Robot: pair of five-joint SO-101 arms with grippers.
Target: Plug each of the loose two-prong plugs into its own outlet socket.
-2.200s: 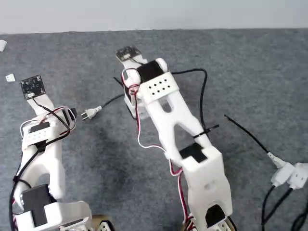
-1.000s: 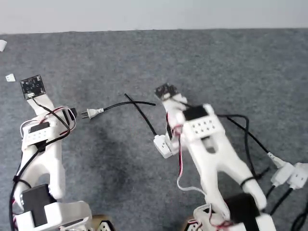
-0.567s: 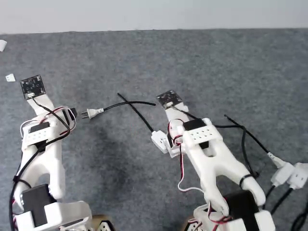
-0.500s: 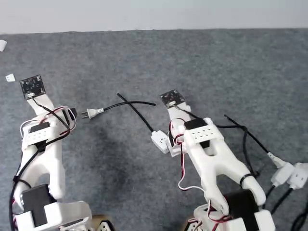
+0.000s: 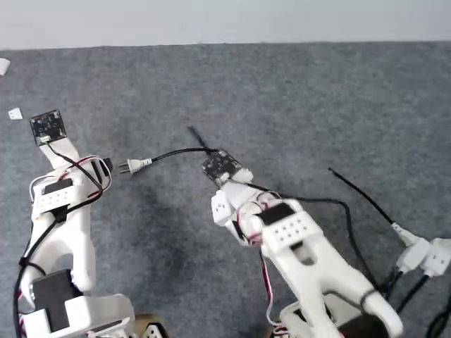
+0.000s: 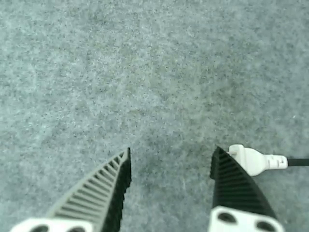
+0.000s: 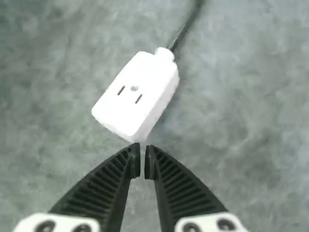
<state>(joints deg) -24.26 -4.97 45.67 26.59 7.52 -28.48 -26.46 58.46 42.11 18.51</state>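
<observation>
Jaws apart, left gripper (image 6: 171, 154), one plug (image 6: 251, 161); jaws together, right gripper (image 7: 142, 147), one socket (image 7: 136, 95)

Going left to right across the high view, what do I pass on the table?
Left arm, loose two-prong plug, white outlet socket, joined white connectors at the right edge.

- The left arm (image 5: 62, 218) stood folded low, its wrist tipped forward and down.
- The left gripper (image 6: 172, 152) was spread wide, its 2 ribbed fingers well apart.
- The right arm (image 5: 303, 246) stretched forward, angled toward the left arm.
- The right gripper (image 7: 141, 146) pointed downward, its 2 fingers drawn together, tips nearly touching.
</observation>
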